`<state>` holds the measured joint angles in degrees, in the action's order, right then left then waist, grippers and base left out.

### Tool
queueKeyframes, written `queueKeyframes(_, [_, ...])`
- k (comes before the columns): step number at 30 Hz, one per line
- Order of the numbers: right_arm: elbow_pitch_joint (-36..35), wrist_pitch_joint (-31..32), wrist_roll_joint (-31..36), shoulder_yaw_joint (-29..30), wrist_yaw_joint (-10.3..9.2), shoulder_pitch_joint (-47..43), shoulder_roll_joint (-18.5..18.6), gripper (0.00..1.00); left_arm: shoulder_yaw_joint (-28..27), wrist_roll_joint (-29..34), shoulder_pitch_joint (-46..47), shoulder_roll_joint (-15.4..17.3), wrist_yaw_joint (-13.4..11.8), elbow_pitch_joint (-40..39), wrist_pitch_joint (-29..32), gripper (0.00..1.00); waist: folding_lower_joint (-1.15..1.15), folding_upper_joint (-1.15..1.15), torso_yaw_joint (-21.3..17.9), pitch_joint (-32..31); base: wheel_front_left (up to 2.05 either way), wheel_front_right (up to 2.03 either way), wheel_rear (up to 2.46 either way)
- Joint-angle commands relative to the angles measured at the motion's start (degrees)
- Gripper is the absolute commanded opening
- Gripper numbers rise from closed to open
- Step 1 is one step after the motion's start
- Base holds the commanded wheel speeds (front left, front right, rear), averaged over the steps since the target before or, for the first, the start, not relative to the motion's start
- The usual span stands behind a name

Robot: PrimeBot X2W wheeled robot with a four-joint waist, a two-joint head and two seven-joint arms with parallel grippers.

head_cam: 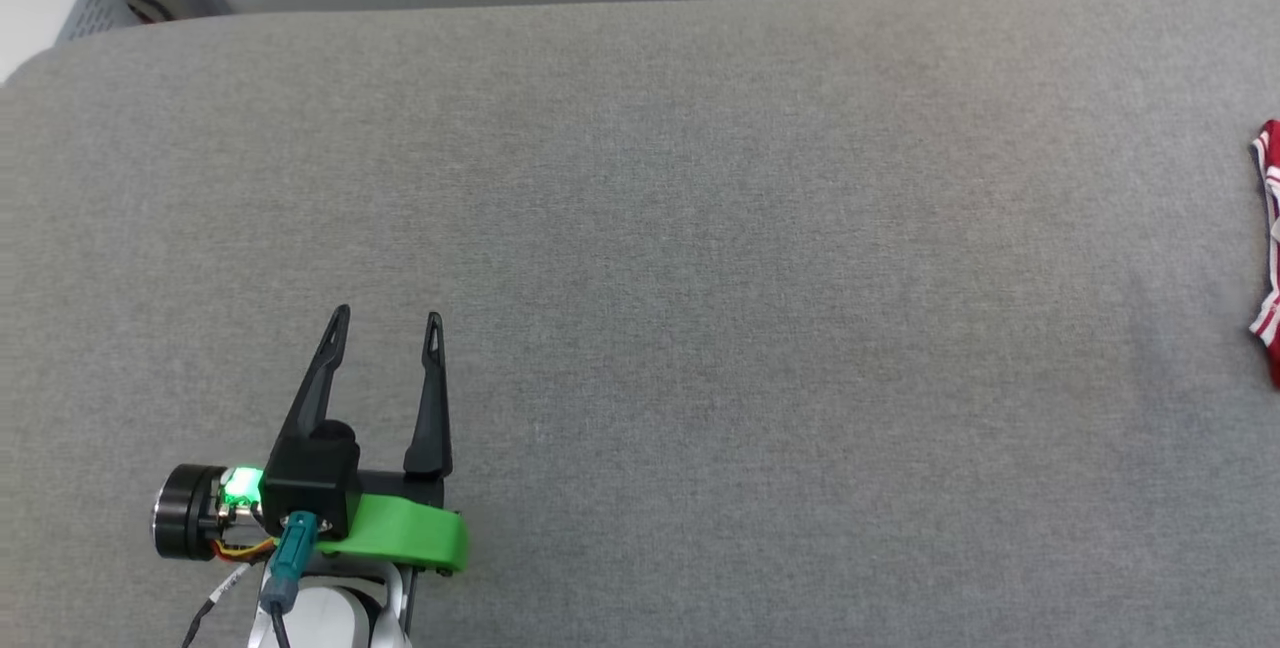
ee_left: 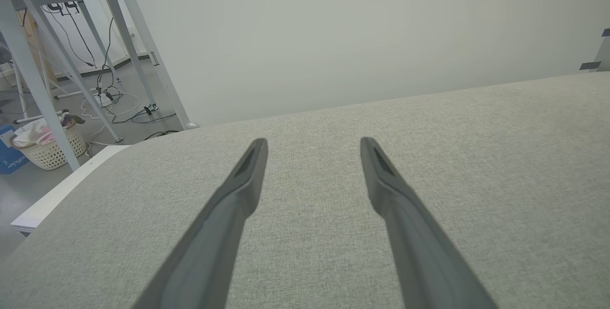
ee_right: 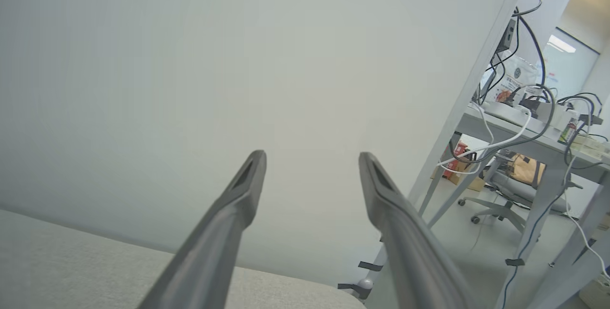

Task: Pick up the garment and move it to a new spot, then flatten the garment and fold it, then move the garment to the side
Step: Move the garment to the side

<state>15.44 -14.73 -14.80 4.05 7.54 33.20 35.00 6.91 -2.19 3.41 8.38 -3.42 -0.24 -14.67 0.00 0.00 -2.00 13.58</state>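
The left tool is spread and empty above the grey worktop, the right tool spread too, and the red-and-white shirt lies well off to the left tool's right.

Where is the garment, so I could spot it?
Start from the wide grey surface in the head view. At the view's far right edge lies the garment, partly cut off. Its red-and-white stripes stand out from the plain grey cloth.

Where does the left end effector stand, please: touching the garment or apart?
Apart. The head view shows the left end effector at lower left, the garment at the right edge, grey surface between.
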Motion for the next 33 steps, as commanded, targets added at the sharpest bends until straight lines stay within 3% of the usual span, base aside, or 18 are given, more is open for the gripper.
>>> queueKeyframes(1, [-2.6, -0.3, 1.4, 1.1, -0.05, -2.8, -2.3, 1.0, -0.3, -0.4, -0.8, -0.4, 0.0, 0.3, -0.3, 1.0, 0.0, 0.0, 2.4, -3.0, 0.0, 0.0, 0.0])
queueKeyframes(8, [-14.8, -0.3, 6.5, 2.6, -0.05, -14.3, -14.8, 1.0, -0.6, -0.6, -2.5, -0.8, 0.3, 1.5, -0.3, 1.0, 0.0, 0.0, 3.9, -6.1, 0.0, 0.0, 0.0])
queueKeyframes(16, [-16.5, -0.3, 6.8, -1.5, -0.05, -26.2, -22.9, 1.0, -0.8, -0.5, -4.2, -1.1, 0.6, 2.8, -0.3, 1.0, 0.0, 0.0, 4.8, -9.3, 0.0, 0.0, 0.0])
queueKeyframes(25, [-16.0, -0.3, 7.5, -2.8, -0.05, -36.2, -27.8, 1.0, -1.1, -0.6, -6.0, -1.4, 1.0, 3.5, -0.3, 1.0, 0.0, 0.0, 5.2, -11.6, 0.0, 0.0, 0.0])
queueKeyframes(33, [-17.6, -0.3, 8.0, -1.3, -0.05, -41.0, -28.7, 1.0, -1.3, -1.6, -8.1, -1.9, 2.3, 3.9, -0.3, 1.0, 0.0, 0.0, 5.3, -13.4, 0.0, 0.0, 0.0])
